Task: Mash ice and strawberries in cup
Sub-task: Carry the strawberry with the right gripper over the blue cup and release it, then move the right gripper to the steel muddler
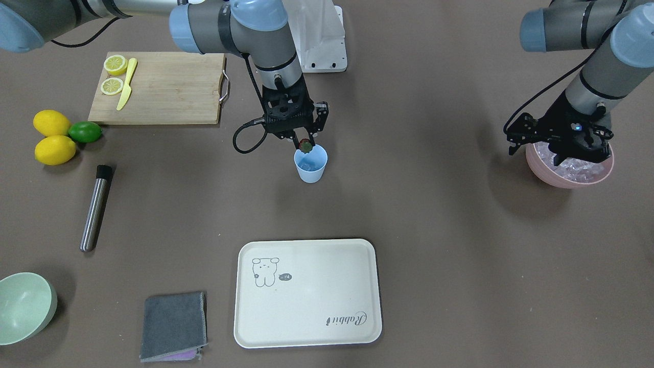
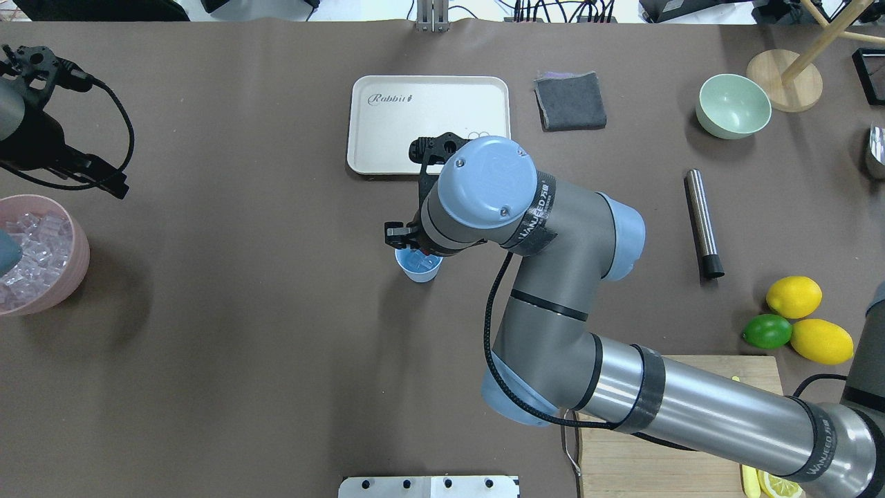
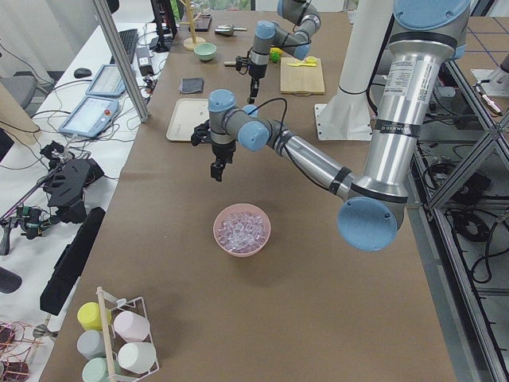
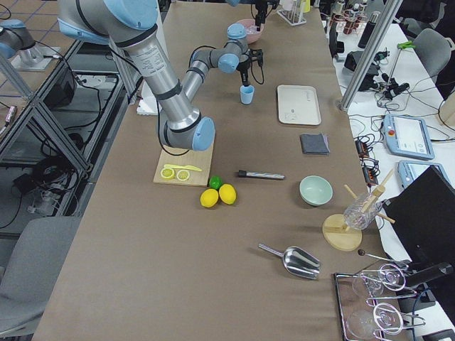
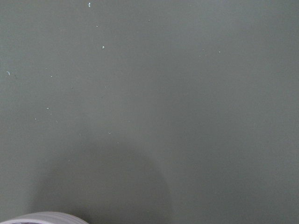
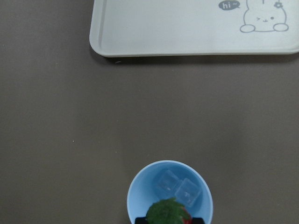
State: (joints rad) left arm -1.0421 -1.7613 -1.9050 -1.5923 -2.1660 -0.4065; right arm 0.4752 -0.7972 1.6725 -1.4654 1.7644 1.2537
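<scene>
The light blue cup [image 1: 311,168] stands mid-table and holds two ice cubes [image 6: 180,186]. My right gripper [image 1: 306,143] is letting go of the strawberry [image 1: 306,147], dark red with a green cap, just above the cup's near rim [image 6: 140,196]. The berry also shows in the right wrist view [image 6: 168,212]. My left gripper [image 1: 577,153] hovers beside the pink bowl [image 1: 567,180], which is full of ice [image 1: 580,169]. Its jaws look spread and hold nothing. The left wrist view shows only bare table and a sliver of the bowl's rim [image 5: 42,217].
A cream tray [image 1: 306,327] lies in front of the cup. A steel muddler [image 1: 95,207], two lemons [image 1: 51,135], a lime [image 1: 85,132] and a cutting board [image 1: 168,92] with lemon halves lie on the right arm's side. A pale green bowl [image 1: 20,306] and a grey cloth [image 1: 173,324] sit nearby.
</scene>
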